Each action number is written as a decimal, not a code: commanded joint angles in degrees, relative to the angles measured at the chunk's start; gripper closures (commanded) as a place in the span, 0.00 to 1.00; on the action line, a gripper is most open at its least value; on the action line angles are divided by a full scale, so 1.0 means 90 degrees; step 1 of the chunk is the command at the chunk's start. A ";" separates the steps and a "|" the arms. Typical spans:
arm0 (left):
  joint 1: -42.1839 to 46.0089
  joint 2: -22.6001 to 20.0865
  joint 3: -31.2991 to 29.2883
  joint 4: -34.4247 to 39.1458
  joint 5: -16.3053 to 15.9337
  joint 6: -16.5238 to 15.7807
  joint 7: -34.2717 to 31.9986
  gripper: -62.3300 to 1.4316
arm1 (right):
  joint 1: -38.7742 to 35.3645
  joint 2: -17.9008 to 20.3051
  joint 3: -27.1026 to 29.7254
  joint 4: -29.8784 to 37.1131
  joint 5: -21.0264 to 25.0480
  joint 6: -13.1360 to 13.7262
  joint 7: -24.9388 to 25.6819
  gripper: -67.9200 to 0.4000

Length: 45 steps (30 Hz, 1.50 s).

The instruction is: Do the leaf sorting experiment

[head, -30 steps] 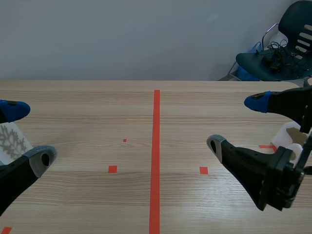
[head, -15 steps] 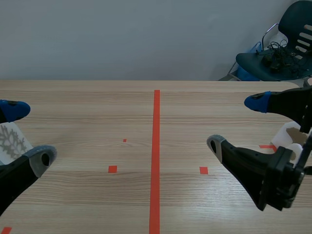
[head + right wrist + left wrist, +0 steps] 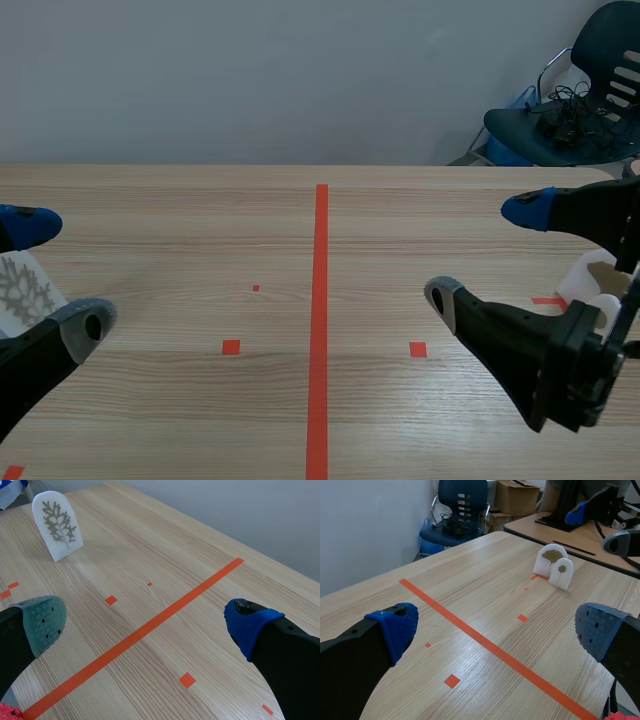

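A fern-leaf plaque (image 3: 18,290) stands near the wide-spread left pincer (image 3: 60,275) at the counter's (image 3: 200,200) left; two leaf plaques (image 3: 583,283) (partly hidden) stand by the equally wide right pincer (image 3: 487,253). Probably light, stiff, easily toppled: pinch the flat faces.

fern plaque (image 3: 57,525): upright, left side | ginkgo plaques (image 3: 551,560): two, upright, apparently touching

You're looking at a lab-like office room: a tape-marked wooden table (image 3: 180,240), a bare wall (image 3: 250,80), a blue office chair (image 3: 590,110) piled with cables (image 3: 565,108), and cardboard boxes (image 3: 517,496) behind.
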 commanded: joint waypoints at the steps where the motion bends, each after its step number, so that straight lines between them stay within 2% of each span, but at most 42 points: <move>1: -0.0019 0.0061 -0.0029 0.0143 -0.0087 -0.0010 -0.0075 0.00 | 0.0095 0.0000 0.0056 0.0046 0.0070 0.0000 0.0078 0.00; 33: -0.0019 0.0046 -0.0029 0.0143 -0.0087 -0.0010 -0.0075 0.00 | 0.0095 0.0000 0.0056 0.0046 0.0066 0.0002 0.0073 0.00; 37: -0.0019 0.0046 -0.0029 0.0143 -0.0087 -0.0010 -0.0075 0.00 | 0.0100 0.0000 0.0036 0.0027 -0.0056 0.0002 -0.0100 0.00; 41: -0.0019 0.0046 -0.0029 0.0143 -0.0087 -0.0010 -0.0078 0.00 | 0.0270 -0.0002 -0.0202 -0.0172 -0.0299 0.0002 -0.0129 0.00; 45: -0.0019 0.0046 -0.0029 0.0143 -0.0087 -0.0010 -0.0075 0.00 | 0.0741 -0.0010 -0.0704 -0.0668 -0.0559 0.0000 -0.0083 0.00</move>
